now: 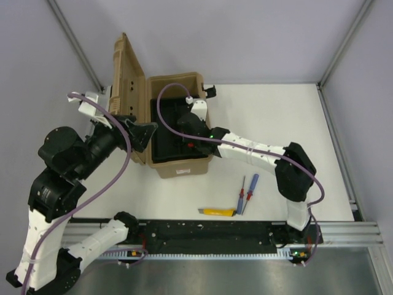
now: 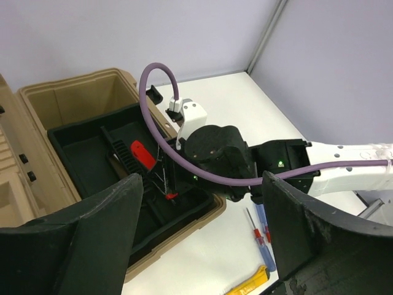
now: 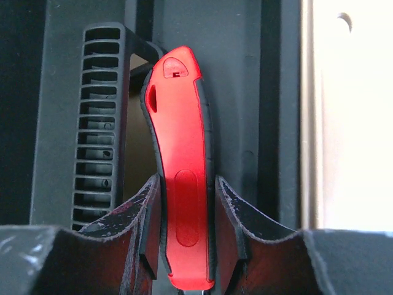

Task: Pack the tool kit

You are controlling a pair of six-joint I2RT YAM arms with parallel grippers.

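Knife [image 3: 183, 153] in right gripper [image 3: 186, 192], toolbox [image 3: 350, 153] wall near

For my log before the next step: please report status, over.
Left gripper open, beside toolbox. Right gripper shut on red utility knife, at black tray inside. Yellow utility knife, red screwdriver, blue screwdriver on table. No obstruction seen.

Nothing legible — the white label [image 1: 184, 172] on the toolbox [image 1: 161, 166] is too small.
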